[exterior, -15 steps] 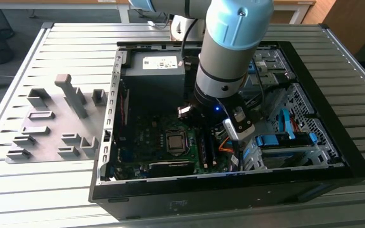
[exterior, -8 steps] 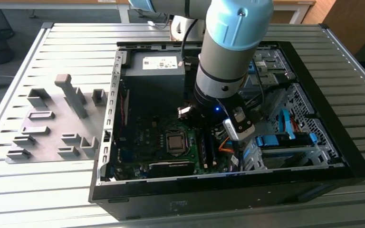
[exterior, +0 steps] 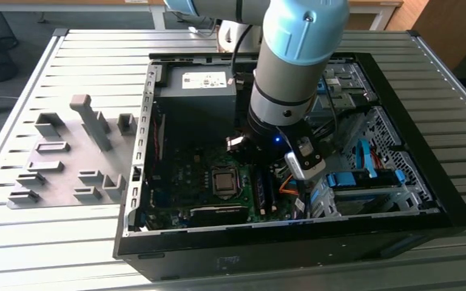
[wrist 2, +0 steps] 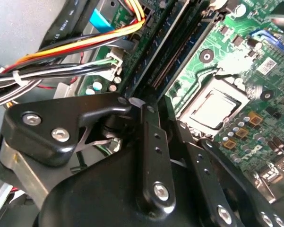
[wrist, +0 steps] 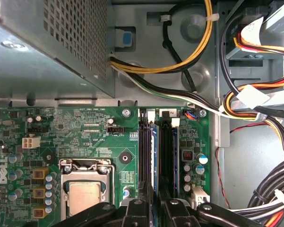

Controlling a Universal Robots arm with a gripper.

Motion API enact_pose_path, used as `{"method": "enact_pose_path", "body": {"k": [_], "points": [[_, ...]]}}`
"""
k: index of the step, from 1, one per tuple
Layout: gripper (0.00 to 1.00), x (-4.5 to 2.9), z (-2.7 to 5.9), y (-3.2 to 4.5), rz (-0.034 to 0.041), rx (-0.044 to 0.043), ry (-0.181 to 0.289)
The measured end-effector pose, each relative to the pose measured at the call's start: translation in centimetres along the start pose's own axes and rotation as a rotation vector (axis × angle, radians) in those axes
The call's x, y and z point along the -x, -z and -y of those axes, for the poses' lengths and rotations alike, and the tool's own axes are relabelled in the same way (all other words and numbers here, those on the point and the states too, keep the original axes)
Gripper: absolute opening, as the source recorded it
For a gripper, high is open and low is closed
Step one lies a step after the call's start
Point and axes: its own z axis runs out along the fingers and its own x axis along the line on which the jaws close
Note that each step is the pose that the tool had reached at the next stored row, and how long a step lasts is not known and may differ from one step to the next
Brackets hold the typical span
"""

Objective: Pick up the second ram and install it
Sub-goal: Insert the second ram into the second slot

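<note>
In the first wrist view the second ram (wrist: 154, 151) shows edge-on as a thin blue strip. It stands upright along a memory slot (wrist: 146, 142) on the green motherboard (wrist: 85, 127). My gripper (wrist: 156, 207) sits over its near end, one black finger on each side, not yet shut on it. The second wrist view has the black fingers (wrist 2: 151, 142) close together right above the long dark slots (wrist 2: 179, 47). The exterior view has the arm (exterior: 286, 91) reaching down into the open computer case (exterior: 427, 200), with its wrist low over the slots beside the processor socket (exterior: 223, 182).
A metal power supply box (wrist: 52, 47) stands close behind the board. Bundles of coloured cables (wrist: 255, 104) hang beside the slots. The processor socket (wrist: 85, 194) lies on the slots' other side. Gray plastic holder blocks (exterior: 71, 157) sit on the slatted table at the exterior view's left.
</note>
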Motion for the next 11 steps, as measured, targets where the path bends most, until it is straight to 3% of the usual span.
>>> {"method": "enact_pose_path", "body": {"k": [6, 11], "points": [[0.22, -0.03, -0.04, 1.00, 0.0000, 0.0002, 0.000], [0.20, -0.03, -0.03, 1.01, -0.0001, -0.0001, 0.000]]}}
